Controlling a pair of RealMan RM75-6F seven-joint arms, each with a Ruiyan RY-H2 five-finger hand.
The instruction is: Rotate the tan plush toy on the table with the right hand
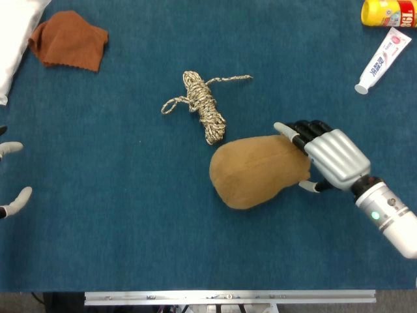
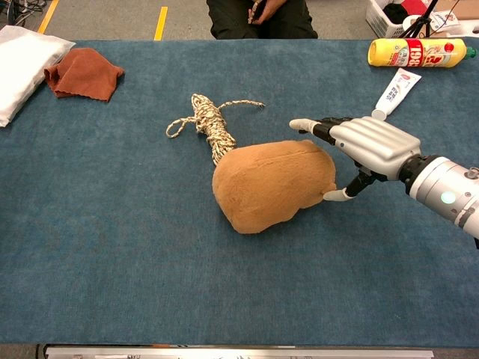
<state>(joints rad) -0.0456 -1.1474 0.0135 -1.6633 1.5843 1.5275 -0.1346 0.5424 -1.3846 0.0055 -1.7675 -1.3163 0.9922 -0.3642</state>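
The tan plush toy (image 1: 257, 171) lies on the blue table cloth right of centre, its wider end toward the left; the chest view shows the toy (image 2: 271, 185) as well. My right hand (image 1: 329, 158) sits at its right end with fingers spread. The fingertips (image 1: 285, 129) reach past the toy's upper right edge and the thumb (image 2: 338, 195) touches its lower right side, without a closed grip. In the chest view this right hand (image 2: 370, 146) is seen from the side. At the far left edge only the pale fingertips of my left hand (image 1: 12, 177) show, apart and holding nothing.
A coil of rope (image 1: 202, 104) lies just up-left of the toy, almost touching it. A rust cloth (image 1: 68, 40) and a white cloth (image 2: 22, 63) lie at the far left. A toothpaste tube (image 1: 383, 60) and a yellow bottle (image 1: 389, 12) are far right.
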